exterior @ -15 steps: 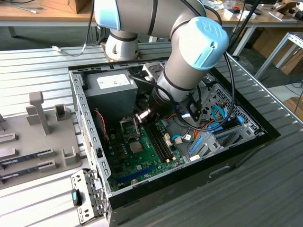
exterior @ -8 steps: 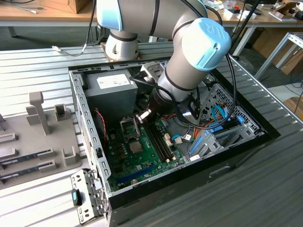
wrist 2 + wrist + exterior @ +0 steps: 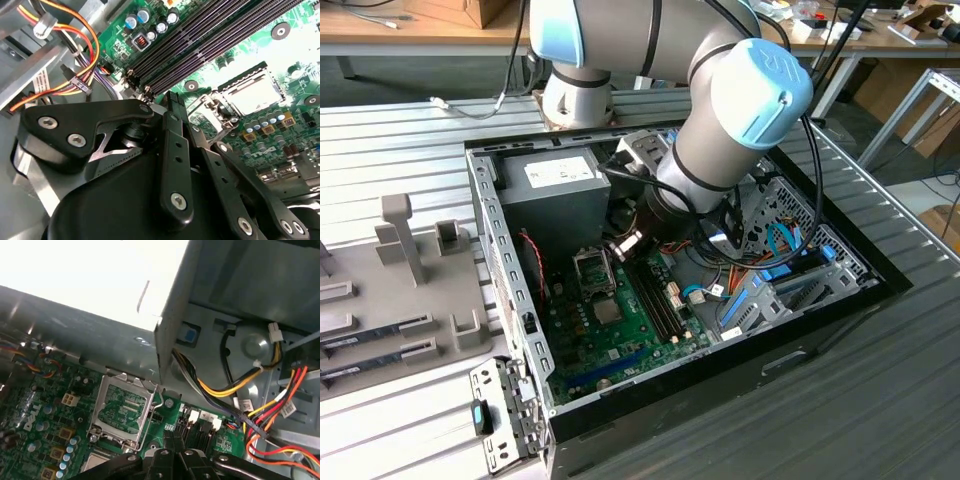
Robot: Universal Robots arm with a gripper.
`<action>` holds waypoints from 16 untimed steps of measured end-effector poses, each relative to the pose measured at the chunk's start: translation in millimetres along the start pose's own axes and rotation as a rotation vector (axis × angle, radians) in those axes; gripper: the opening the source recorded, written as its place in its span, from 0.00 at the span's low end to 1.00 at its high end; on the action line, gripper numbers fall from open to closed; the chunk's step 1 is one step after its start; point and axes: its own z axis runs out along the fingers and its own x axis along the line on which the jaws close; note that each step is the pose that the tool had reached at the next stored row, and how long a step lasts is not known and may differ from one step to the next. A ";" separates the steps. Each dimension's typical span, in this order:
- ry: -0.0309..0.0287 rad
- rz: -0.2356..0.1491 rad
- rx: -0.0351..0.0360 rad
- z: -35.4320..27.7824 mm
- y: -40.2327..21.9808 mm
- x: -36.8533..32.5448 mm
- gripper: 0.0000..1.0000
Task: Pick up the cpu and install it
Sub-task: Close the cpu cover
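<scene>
In the exterior view, one gray tray (image 3: pixel 380 290) lies at the exterior view's left, well apart from the jaws. Next comes one open computer case (image 3: pixel 510 300). Inside it sits one gray power supply box (image 3: pixel 555 180), near the jaws, and one green board (image 3: pixel 620 335) under them.

One robot arm (image 3: pixel 730 110) reaches down into the case. Its one gripper (image 3: pixel 625 245) hangs low over the board. The jaws are fully shut, and they hold nothing.

One square socket (image 3: pixel 592 268) is just beside the jaws. In the second wrist view, one pale silvery square, which looks like the cpu (image 3: pixel 252 96), lies flat in that socket, apart from the gripper (image 3: pixel 172 100).

Four long dark slots (image 3: pixel 655 295) run side by side, just beside the jaws. Some blue cables (image 3: pixel 778 240) lie farther off, at the exterior view's right.
</scene>
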 end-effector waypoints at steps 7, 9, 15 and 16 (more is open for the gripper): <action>0.0334 -0.148 0.0019 1.7 -0.4 -0.1 0.11; 0.0439 -0.194 0.0029 2.2 -0.5 -0.1 0.11; 0.0647 -0.285 0.0048 2.9 -1.0 -1.6 0.11; 0.0648 -0.285 0.0048 3.0 -1.1 -1.7 0.11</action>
